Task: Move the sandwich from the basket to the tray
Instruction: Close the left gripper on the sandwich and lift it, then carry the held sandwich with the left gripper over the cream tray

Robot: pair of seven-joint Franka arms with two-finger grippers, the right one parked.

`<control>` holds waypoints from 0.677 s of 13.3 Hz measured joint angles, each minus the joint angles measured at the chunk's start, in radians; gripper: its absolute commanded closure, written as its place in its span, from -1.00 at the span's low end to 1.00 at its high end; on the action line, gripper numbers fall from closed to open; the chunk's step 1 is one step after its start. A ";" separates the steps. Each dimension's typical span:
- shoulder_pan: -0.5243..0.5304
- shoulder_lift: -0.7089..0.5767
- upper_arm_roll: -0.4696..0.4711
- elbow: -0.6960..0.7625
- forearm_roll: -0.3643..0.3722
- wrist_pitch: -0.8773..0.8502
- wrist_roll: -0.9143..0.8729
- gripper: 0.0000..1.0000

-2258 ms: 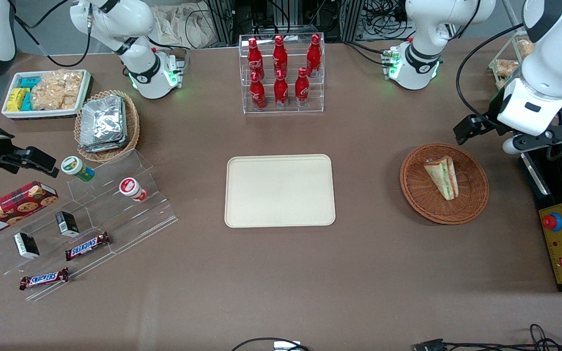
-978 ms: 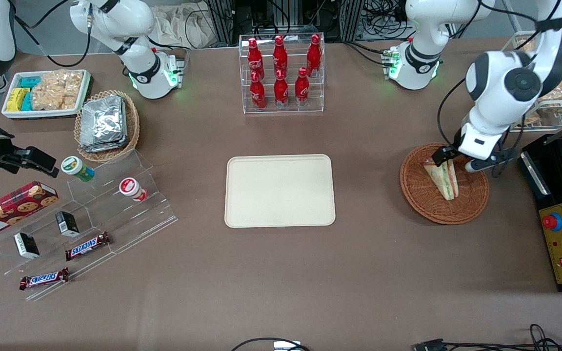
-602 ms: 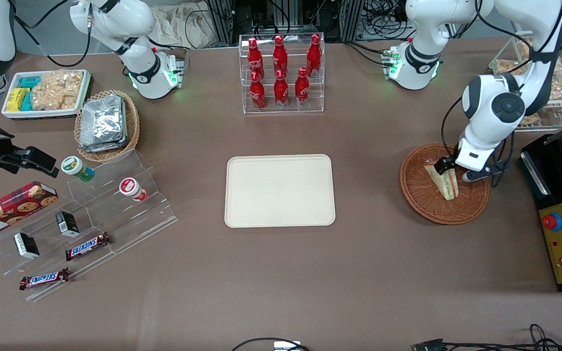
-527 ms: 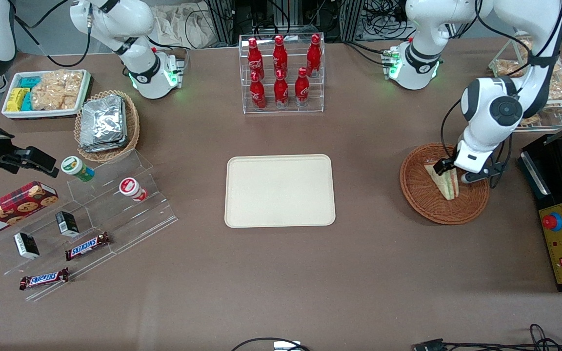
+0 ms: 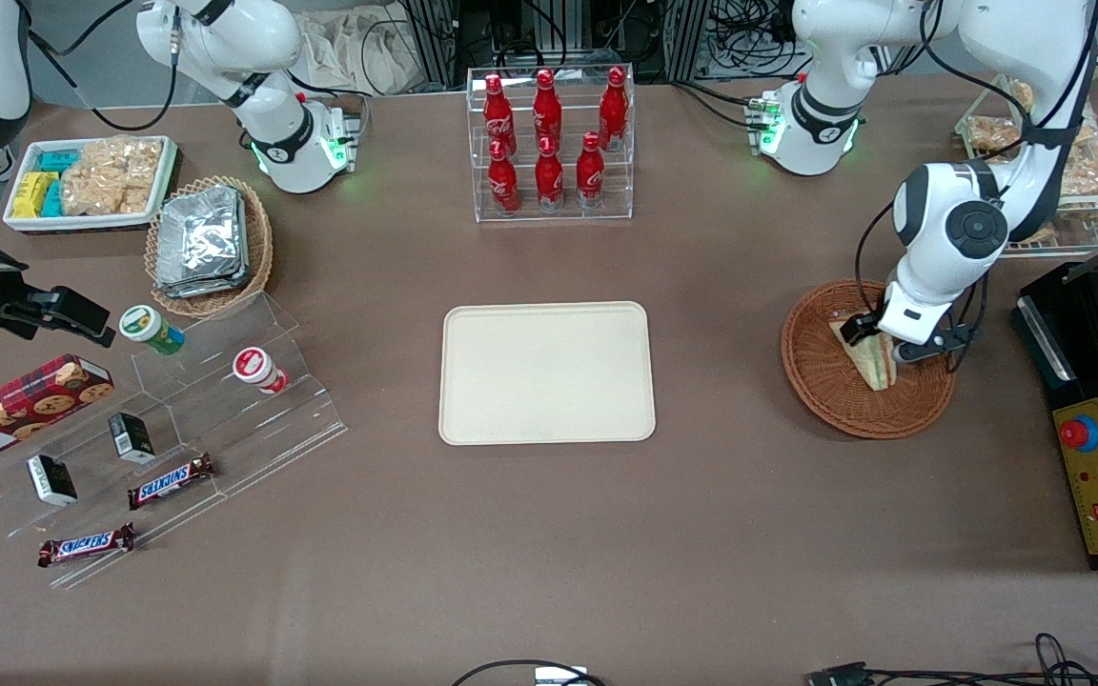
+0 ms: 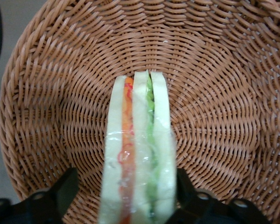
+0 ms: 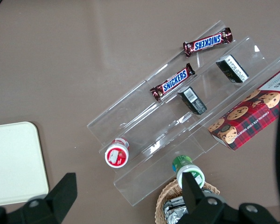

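At the right of the front view, our gripper [image 5: 878,340] straddles the plastic-wrapped triangular sandwich [image 6: 139,154] lying in the round reddish-brown wicker basket [image 6: 214,84], fingers [image 6: 65,189] apart on either flank. Squeezing may crush the soft bread, or the slick wrap could slip short of the cream rectangular tray [image 5: 547,372].

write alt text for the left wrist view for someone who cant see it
A plastic-wrapped triangular sandwich, its cut edge showing red and green filling between pale bread slices, lies in a round reddish-brown wicker basket. The open gripper straddles its wide end, one black finger on each side.
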 measured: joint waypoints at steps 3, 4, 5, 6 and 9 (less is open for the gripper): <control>-0.004 -0.001 -0.004 0.004 0.000 0.000 0.000 1.00; -0.004 -0.003 -0.005 0.009 0.001 -0.003 0.000 1.00; -0.005 -0.010 -0.005 0.018 0.001 -0.017 0.000 1.00; -0.005 -0.024 -0.005 0.035 0.002 -0.058 0.000 1.00; -0.016 -0.115 -0.010 0.166 0.001 -0.358 0.000 1.00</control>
